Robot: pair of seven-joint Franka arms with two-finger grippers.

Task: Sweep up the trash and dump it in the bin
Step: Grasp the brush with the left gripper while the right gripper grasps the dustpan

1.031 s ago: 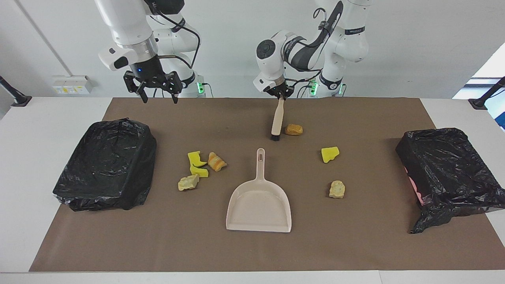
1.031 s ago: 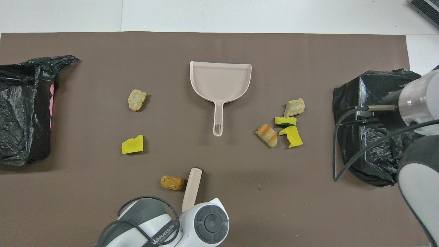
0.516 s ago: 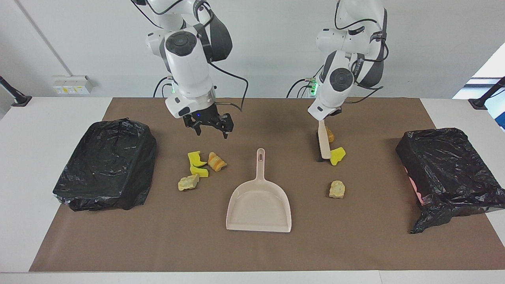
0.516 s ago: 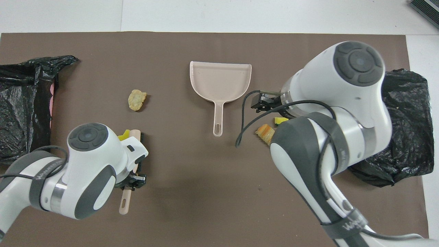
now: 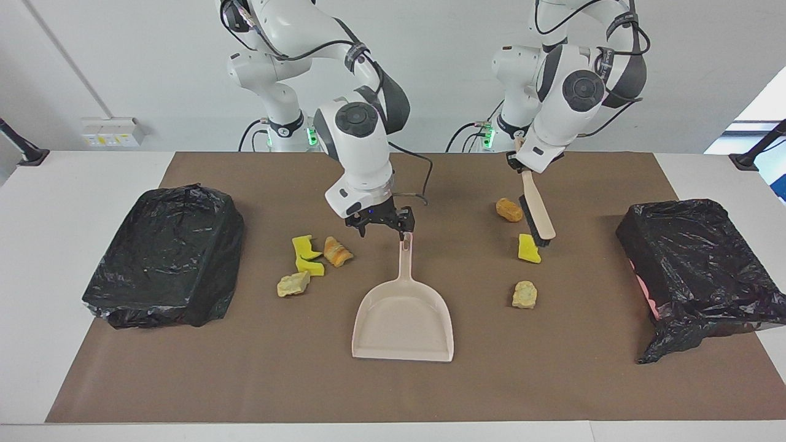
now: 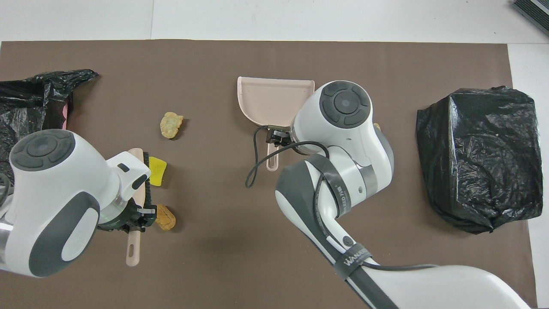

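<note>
Left gripper (image 5: pixel 521 161) clenched on brush (image 5: pixel 536 209) handle, bristles raised near yellow trash chunk (image 5: pixel 529 248) toward left arm's end. Right gripper (image 5: pixel 382 226) released, fingers spread over dustpan (image 5: pixel 402 319) handle tip. Four more chunks (image 5: pixel 313 258) lie beside dustpan, toward right arm's end.

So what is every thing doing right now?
Left gripper: shut on the brush.
Brush: tilted, bristles beside a yellow chunk.
Right gripper: open, at the dustpan's handle tip.
Dustpan: flat, empty.
Trash chunks: loose on the mat.
Two bins: black-bagged.
</note>
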